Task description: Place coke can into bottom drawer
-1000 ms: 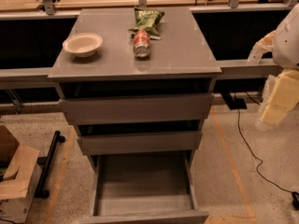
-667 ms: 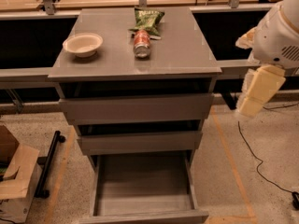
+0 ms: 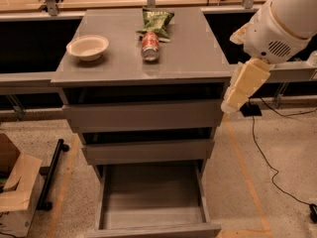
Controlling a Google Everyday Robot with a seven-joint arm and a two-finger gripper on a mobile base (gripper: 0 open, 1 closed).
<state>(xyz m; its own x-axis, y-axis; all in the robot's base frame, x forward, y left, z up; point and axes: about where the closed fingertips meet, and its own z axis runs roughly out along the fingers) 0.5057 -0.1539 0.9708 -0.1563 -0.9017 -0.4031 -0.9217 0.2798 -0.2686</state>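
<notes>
The coke can lies on its side on the grey cabinet top, its silver end facing the camera, just in front of a green snack bag. The bottom drawer is pulled out wide below, and its flat grey floor is bare. My gripper hangs down from the white arm at the cabinet's right side, above the level of its top. It is to the right of the can, higher than it, and holds nothing.
A cream bowl sits on the left of the cabinet top. The two upper drawers are pulled out a little. A cardboard box and a black bar lie on the floor at left. A black cable runs across the floor at right.
The arm has swung in from the right edge toward the cabinet, bringing the gripper leftward up to the cabinet's right side. The can, bag, bowl and drawers have not moved.
</notes>
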